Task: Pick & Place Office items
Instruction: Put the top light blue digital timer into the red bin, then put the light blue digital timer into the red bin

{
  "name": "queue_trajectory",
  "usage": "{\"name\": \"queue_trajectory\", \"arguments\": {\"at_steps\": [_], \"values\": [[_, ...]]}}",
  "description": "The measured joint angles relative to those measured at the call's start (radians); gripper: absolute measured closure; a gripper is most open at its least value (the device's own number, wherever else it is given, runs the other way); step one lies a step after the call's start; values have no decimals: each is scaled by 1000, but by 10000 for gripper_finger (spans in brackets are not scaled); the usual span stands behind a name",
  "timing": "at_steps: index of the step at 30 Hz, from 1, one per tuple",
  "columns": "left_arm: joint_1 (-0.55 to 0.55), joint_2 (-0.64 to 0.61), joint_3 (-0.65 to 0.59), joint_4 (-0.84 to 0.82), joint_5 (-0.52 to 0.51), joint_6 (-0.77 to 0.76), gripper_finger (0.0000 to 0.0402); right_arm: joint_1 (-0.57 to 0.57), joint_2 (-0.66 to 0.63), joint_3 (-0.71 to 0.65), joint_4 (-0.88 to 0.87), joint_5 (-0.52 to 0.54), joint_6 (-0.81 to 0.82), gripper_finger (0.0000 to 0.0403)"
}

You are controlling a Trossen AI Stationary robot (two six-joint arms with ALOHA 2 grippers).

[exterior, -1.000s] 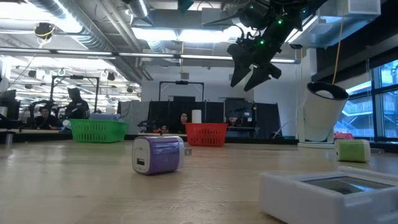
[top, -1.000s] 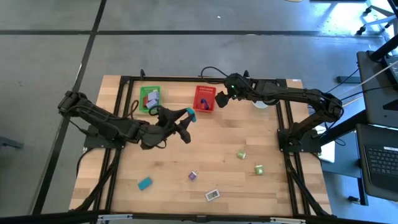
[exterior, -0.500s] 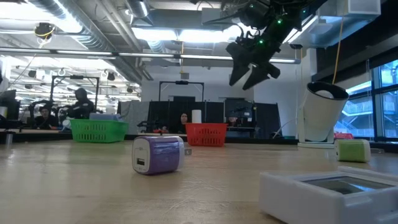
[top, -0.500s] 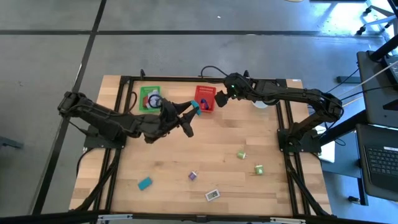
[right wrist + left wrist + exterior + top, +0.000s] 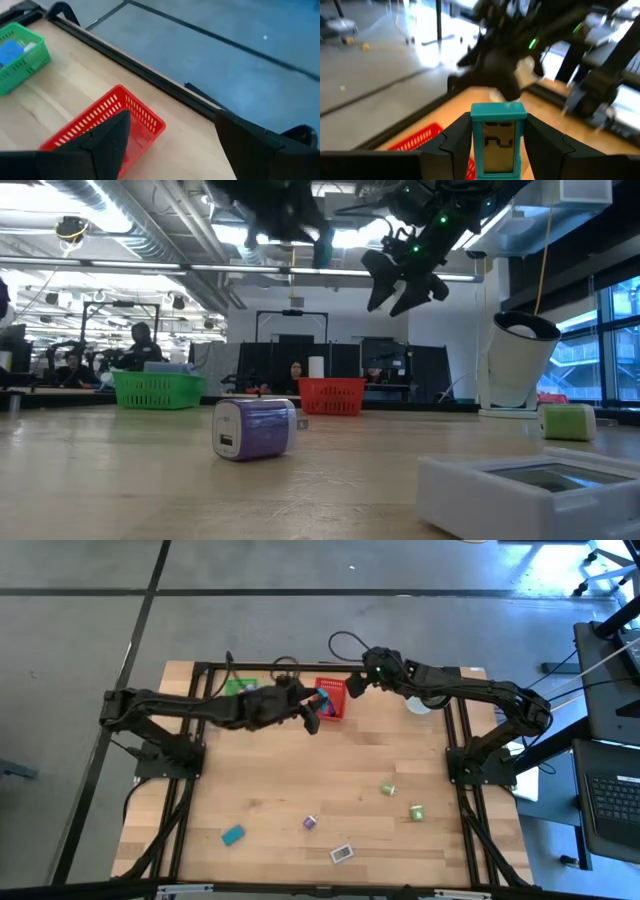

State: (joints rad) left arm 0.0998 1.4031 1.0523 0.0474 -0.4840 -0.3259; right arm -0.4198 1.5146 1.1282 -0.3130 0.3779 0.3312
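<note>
My left gripper is shut on a teal flat piece with a small screen, high over the table at the left rim of the red mesh basket. In the low view the gripper shows at the top with the piece below it. My right gripper hangs open over the basket's far right corner, empty. A teal block, a lavender block, a white flat piece and two green blocks lie on the table. My left gripper pinches the teal piece by its two long side edges between the two fingers. The fingers come from the table's left, nearly level. The piece's top end sticks out past the fingertips, and its screen faces the wrist camera. It is lifted clear of table and basket.
A green mesh basket with items in it stands left of the red one at the far edge, partly under my left arm. A white cup-like thing stands at the far right. The two grippers are close together above the red basket.
My left gripper has swung with the teal piece from the table's middle toward the far edge, up to the red basket, rolling as it went. It now shows at the top of the low view. The hold has stayed shut.
</note>
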Motion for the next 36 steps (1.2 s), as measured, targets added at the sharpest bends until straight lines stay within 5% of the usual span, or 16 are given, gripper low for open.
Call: {"name": "queue_trajectory", "arguments": {"at_steps": [5,16,28,36], "values": [[130,130,0,31,173,82,248,-42,0,0,-1,-73,72,112],[293,427,0,165,327,142,249,-61,0,0,-1,-80,106,112],[292,438,0,161,359,178,199,-61,0,0,-1,-83,104,112],[277,316,0,142,363,157,164,-61,0,0,-2,-82,78,112]]}}
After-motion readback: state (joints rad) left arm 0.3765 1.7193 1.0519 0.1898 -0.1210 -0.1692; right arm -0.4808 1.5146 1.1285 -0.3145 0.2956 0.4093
